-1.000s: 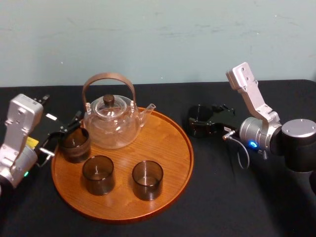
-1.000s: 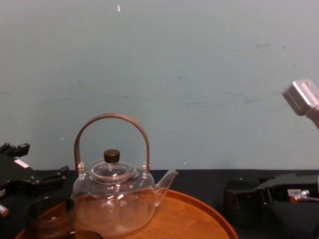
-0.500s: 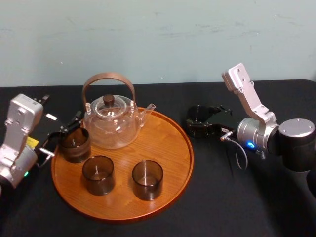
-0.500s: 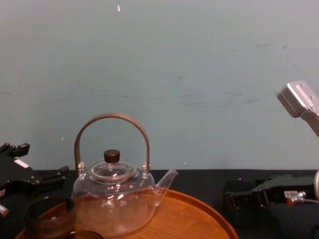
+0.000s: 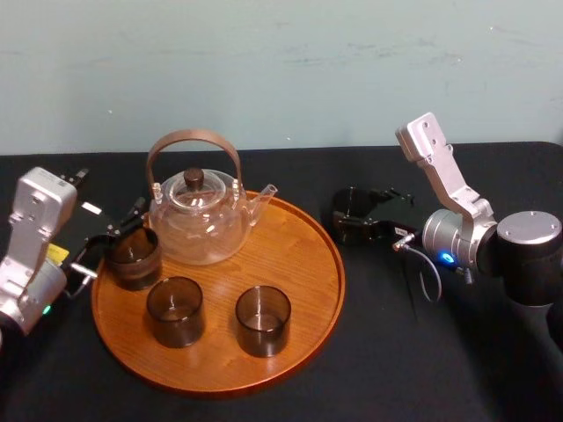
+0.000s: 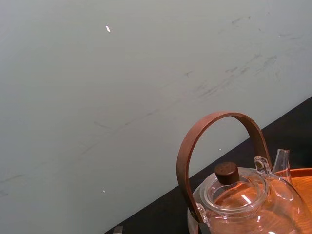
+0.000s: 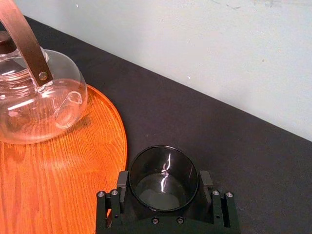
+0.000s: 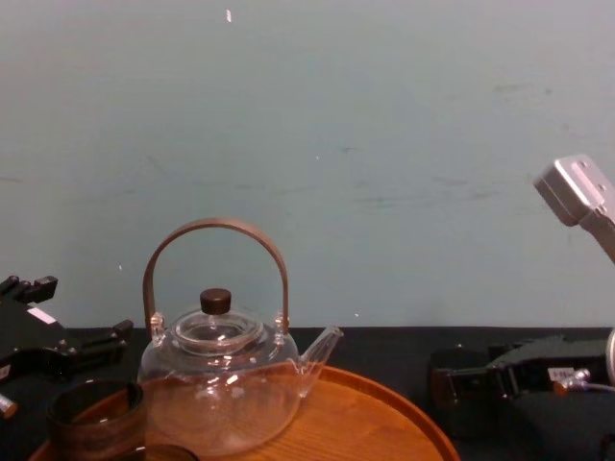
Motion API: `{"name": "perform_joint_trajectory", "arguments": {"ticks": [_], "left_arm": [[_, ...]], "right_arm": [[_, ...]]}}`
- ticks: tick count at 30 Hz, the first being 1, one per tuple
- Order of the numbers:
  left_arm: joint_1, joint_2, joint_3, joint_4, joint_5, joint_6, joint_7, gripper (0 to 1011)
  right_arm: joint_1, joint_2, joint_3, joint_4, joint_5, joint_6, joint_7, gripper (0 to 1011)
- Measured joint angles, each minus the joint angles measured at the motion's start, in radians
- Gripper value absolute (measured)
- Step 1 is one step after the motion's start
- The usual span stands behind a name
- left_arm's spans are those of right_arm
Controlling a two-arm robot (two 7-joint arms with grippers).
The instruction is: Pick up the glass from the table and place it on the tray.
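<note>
A dark smoky glass (image 5: 350, 230) stands on the black table (image 5: 396, 352) just right of the round wooden tray (image 5: 299, 255). My right gripper (image 5: 356, 215) reaches in from the right and is shut on this glass. In the right wrist view the glass (image 7: 163, 165) sits between the two fingers (image 7: 122, 184), which touch its sides, with the tray's rim (image 7: 119, 141) close by. In the chest view the right gripper (image 8: 471, 384) is low at the right. My left gripper (image 5: 110, 237) rests open at the tray's left edge, beside another glass (image 5: 134, 257).
A clear glass teapot (image 5: 198, 215) with an arched brown handle stands at the back of the tray. Two more dark glasses (image 5: 175, 310) (image 5: 262, 319) stand at the tray's front. Bare wood lies on the tray's right half (image 5: 303, 264). A pale wall is behind the table.
The right arm shifted slightly left toward the tray, and its fingers closed in onto the glass. The left arm, teapot and the glasses on the tray stayed still.
</note>
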Motion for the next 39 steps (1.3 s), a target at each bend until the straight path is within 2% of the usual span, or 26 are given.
{"name": "perform_joint_trajectory", "arguments": {"ticks": [18,24,31,39], "left_arm": [[0.000,0.000,0.000,0.000,0.000,0.000,0.000,1001],[0.000,0.000,0.000,0.000,0.000,0.000,0.000,1001],[0.000,0.000,0.000,0.000,0.000,0.000,0.000,1002],[0.000,0.000,0.000,0.000,0.000,0.000,0.000,1001]], "right_arm": [[-0.006,0.003,0.004,-0.009,0.005,0.000,0.004,886],[-0.033,0.025,0.029,-0.070,0.021,0.007,0.025,886],[-0.064,0.070,0.061,-0.193,0.042,0.023,0.035,886],[-0.083,0.116,0.070,-0.299,0.054,0.021,0.053,885]]}}
